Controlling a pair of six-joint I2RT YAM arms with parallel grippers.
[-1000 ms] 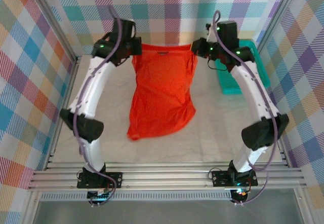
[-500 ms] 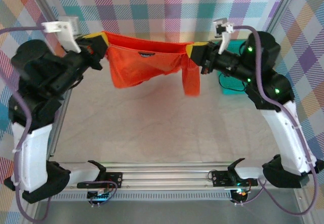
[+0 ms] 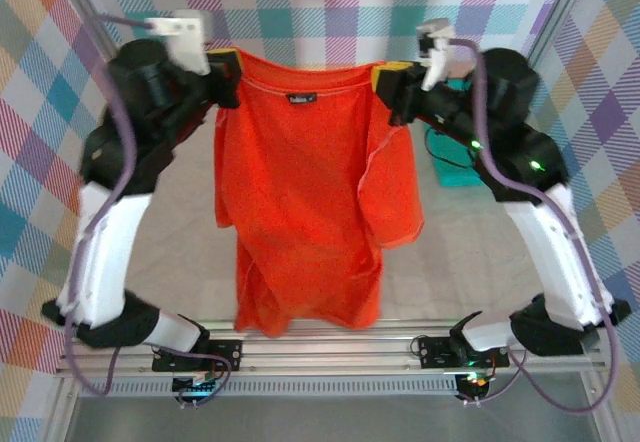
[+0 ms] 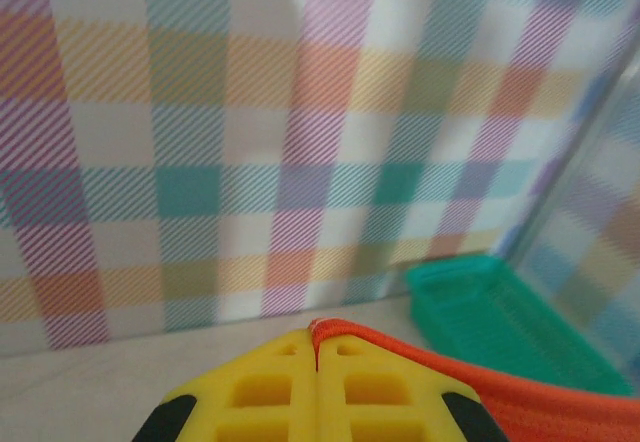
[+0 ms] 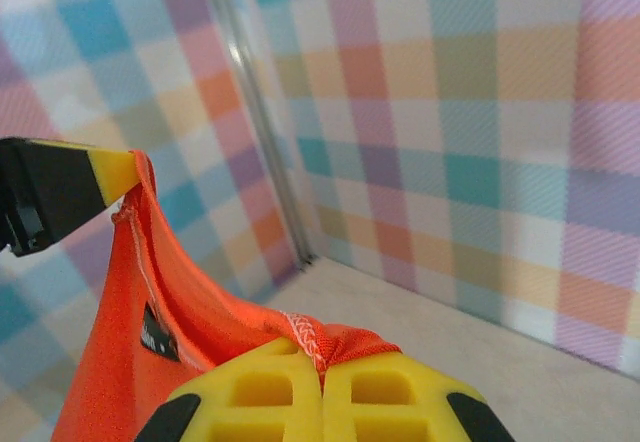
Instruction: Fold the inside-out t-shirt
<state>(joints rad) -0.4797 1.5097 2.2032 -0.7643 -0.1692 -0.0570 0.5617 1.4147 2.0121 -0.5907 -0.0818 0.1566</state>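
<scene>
The left tool (image 3: 226,64) and the right tool (image 3: 382,78) each pinch shut on a shoulder of the inside-out t-shirt (image 3: 300,192), which hangs between them above the desk (image 3: 455,262), so they should lower it slowly together to lay it flat.

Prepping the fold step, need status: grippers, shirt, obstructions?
Left gripper, right gripper: jaws shut on t-shirt shoulders. Shirt hangs spread between them. Teal bin back right, apart from shirt.
</scene>
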